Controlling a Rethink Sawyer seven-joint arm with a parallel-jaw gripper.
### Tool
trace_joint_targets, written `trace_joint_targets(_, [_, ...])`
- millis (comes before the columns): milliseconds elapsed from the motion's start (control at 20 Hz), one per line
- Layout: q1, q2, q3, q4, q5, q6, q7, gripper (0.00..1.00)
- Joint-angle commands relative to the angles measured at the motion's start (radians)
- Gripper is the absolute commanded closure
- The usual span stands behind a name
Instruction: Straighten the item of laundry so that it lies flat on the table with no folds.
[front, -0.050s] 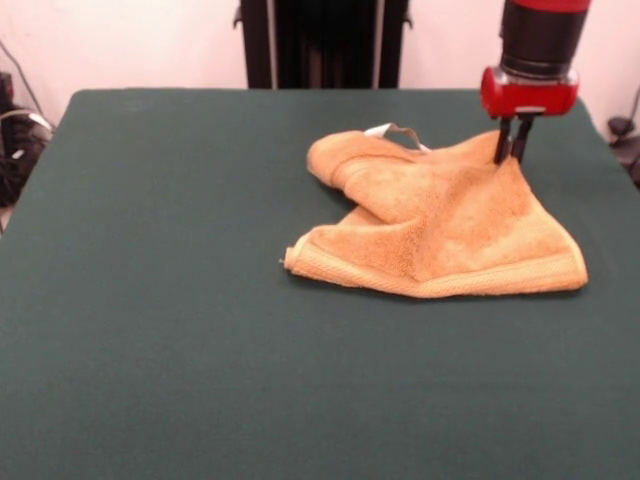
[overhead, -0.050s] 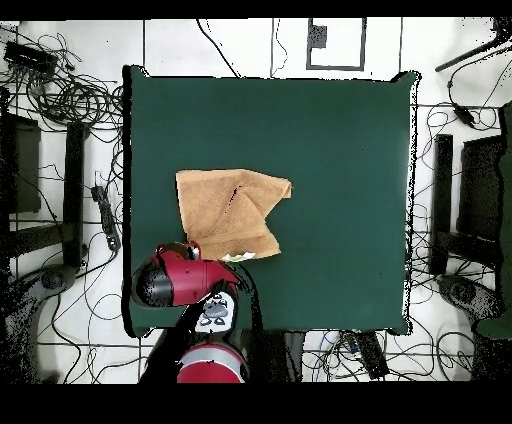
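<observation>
We see the pincer (front, -0.050s: 514, 152) pinching the rumpled orange towel's (front, -0.050s: 440, 220) far corner on the green counter (front, -0.050s: 160, 300).

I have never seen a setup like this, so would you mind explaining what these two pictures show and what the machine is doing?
Both pictures show the same moment from two cameras. One looks across the table toward the machine; the other looks straight down from above, so it appears turned half round.

The machine is a red and black robot arm. At its tip is the end effector, two thin dark fingers used for pinching things.

On the green table lies an orange-tan towel, still rumpled: one part is folded over itself, and a small white tag pokes out at its far edge.

The end effector is down at one corner of the towel, and its fingers look closed on the cloth there, probably to pull it flat. Around the table, the overhead picture shows cables on the floor.
</observation>
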Motion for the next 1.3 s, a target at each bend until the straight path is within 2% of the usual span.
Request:
trace_joint_targets(50, [0.046, 0.014, 0.071, 0.08, 0.096, -0.024, 0.297, 1.0])
trace_joint_targets(1300, [0.137, 0.009, 0.081, 0.138, 0.242, -0.122, 0.348, 1.0])
